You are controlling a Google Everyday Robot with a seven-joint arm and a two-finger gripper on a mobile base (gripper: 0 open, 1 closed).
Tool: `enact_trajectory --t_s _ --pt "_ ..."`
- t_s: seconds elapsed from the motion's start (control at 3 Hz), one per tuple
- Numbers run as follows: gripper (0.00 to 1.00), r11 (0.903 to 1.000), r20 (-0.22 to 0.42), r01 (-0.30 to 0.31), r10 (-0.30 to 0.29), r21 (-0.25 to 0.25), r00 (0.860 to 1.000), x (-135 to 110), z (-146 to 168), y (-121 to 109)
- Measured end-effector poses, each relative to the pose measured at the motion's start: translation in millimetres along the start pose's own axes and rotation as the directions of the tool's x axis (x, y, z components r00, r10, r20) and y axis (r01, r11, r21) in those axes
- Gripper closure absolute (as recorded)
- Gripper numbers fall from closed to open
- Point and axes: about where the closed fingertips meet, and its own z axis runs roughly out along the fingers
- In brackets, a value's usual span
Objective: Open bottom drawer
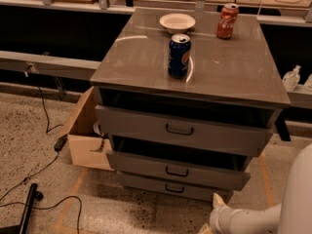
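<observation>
The grey cabinet [229, 67] has three drawers. The bottom drawer [146, 182] is the slimmest, lowest front, with a small dark loop handle [174, 188] at its centre; it sits close to the floor, set back under the drawer above. The two drawers above stand slightly pulled out, with dark gaps over them. My white arm [253, 219] comes in at the bottom right. My gripper [217, 212] is low at the frame's bottom edge, just right of and below the bottom drawer's right end, apart from the handle.
A blue can [179, 55], a white bowl [177, 22] and a red can [227, 21] stand on the cabinet top. An open cardboard box [87, 140] sits against the cabinet's left side. Black cables [44, 165] lie on the speckled floor at left.
</observation>
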Motion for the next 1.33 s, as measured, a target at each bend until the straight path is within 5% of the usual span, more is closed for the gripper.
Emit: enact_trajectory --t_s 0.33,0.67,1.33 --pt "0.00 0.9980 0.180 -0.023 0.012 0.058 0.984 -1.0 49.7 -9.4" --pt "0.00 0.9954 0.257 0.025 -0.048 0.092 0.965 -6.7 74.3 -16.2" --pt "0.00 0.9754 0.260 0.130 -0.174 0.178 0.950 -6.9 121.8 -51.1"
